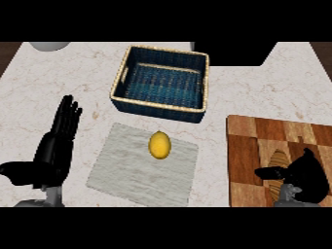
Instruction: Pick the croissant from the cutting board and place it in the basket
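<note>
A wooden cutting board (280,131) lies at the right of the counter. On its lower part sits the brown croissant (278,160), partly covered by my right hand (308,177). That hand hangs over the croissant with its fingers curled down and its thumb pointing left; whether it grips the croissant is hidden. The dark blue basket (123,90) with a tan rim stands at the back middle, with nothing in it. My left hand (53,146) rests open at the left, fingers straight and pointing up.
A yellow lemon (159,145) lies on a grey mat (121,170) in front of the basket. A grey round object (50,45) peeks in at the back left. A black block (233,53) stands behind the basket at the right.
</note>
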